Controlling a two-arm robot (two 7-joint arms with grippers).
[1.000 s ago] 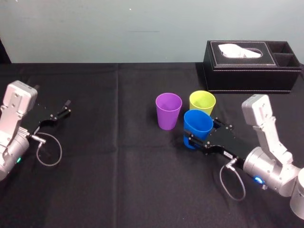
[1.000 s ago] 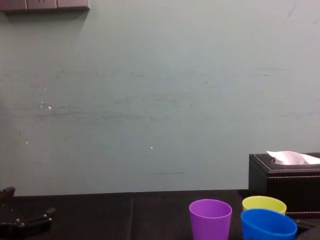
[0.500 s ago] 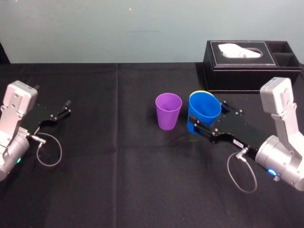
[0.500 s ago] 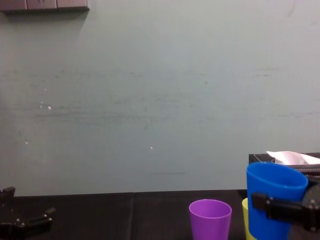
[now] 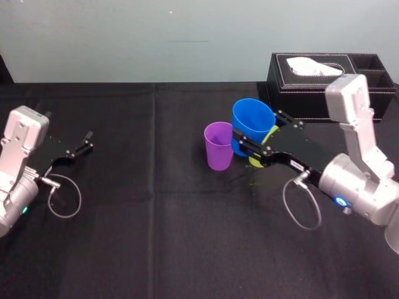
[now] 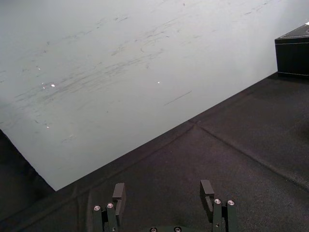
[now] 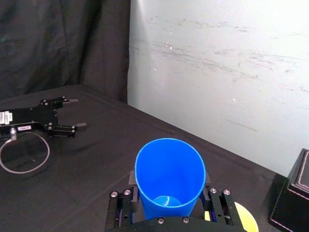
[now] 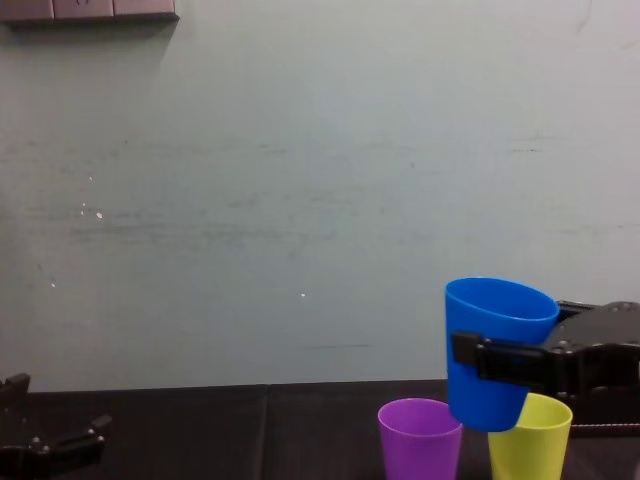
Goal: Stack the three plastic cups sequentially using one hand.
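Table point(image 5: 156, 218): purple cup point(image 5: 220, 148), yellow-green cup point(image 8: 529, 445), box point(image 5: 330, 103)

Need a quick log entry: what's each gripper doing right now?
Left gripper: open, empty.
Right gripper: shut on the blue cup, held off the table.

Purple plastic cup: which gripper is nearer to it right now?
Right. The right gripper, shut on the blue plastic cup, hangs just above and beside the purple plastic cup; the left gripper rests open far off to the left.
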